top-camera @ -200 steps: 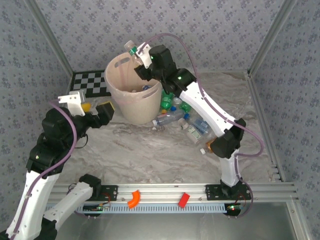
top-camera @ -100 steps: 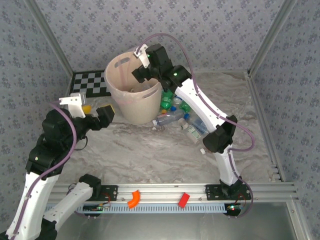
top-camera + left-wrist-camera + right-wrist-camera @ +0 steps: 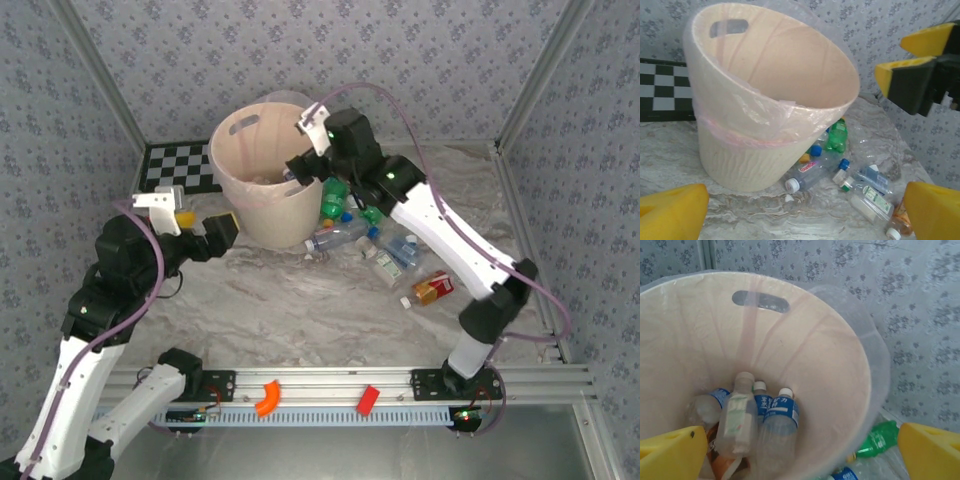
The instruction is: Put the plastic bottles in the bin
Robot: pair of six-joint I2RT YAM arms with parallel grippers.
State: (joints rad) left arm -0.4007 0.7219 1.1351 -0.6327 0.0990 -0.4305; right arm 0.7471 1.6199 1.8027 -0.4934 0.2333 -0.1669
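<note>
Marbled table [image 3: 300, 310], bottles [image 3: 335, 236] beside bin [image 3: 262, 215], right gripper [image 3: 308, 160] agape above its rim

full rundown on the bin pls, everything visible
The bin is a large round pale pink-beige plastic bucket, upright on the marble-look table near the checkerboard. Cut-out handle slots sit near the rim; a thin clear liner folds over the rim. Several bottles lie inside at the bottom. A clear bottle on the table lies at its base.
</note>
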